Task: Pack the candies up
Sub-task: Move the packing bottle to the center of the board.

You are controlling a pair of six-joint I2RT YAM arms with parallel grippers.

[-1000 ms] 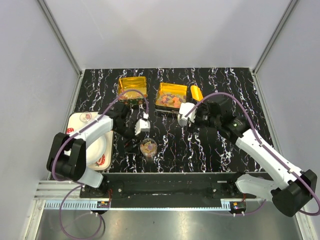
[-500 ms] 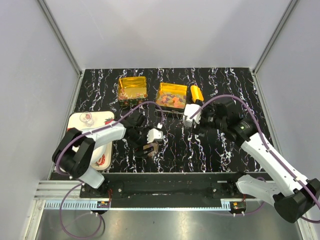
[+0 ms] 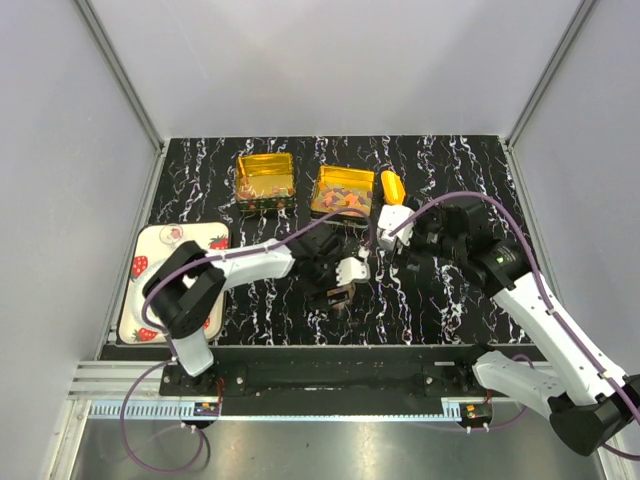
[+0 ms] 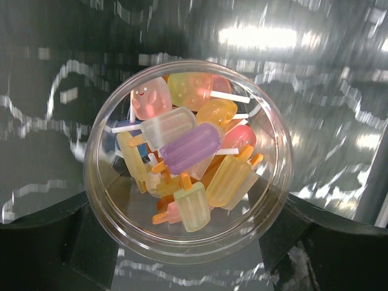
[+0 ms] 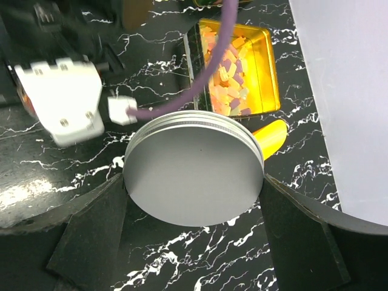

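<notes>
Left gripper (image 3: pixel 340 293): pinching a clear round jar (image 4: pixel 188 253). The dark fingers (image 4: pixel 66 233) press its wall from either side, and the jar is sharp while the table under it is smeared.
Jar position: mid-table, just in front of the right-hand tin, mouth facing the left wrist camera.
Candies (image 4: pixel 185 148): a heap of small popsicle-shaped pieces fills the jar. They are pink, yellow, purple, orange and pale green, each with a thin stick.
Candies, other places: many more lie in the right-hand tin (image 5: pixel 267 57), mostly orange and purple. A few sit in the left-hand tin (image 3: pixel 265 165).
Right gripper (image 5: pixel 194 203): clamped on a flat round silver lid (image 5: pixel 194 176), with one finger touching each side of the rim. The lid is held level above the table, closed face to the wrist camera.
Right gripper position: just right of the left gripper and near the front corner of the right-hand tin, the two grippers close but apart.
Tins: two square gold tins, both open, side by side at the back of the table (image 3: pixel 460 165).
Scoop (image 3: pixel 393 186): yellow-orange, lying just beside the right wall of the right-hand tin. In the right wrist view its end shows past the edge of the lid.
Tray (image 3: pixel 212 240): strawberry print, at the table's left edge. A small clear cup (image 3: pixel 172 235) stands on its far corner — contents too small to tell.
</notes>
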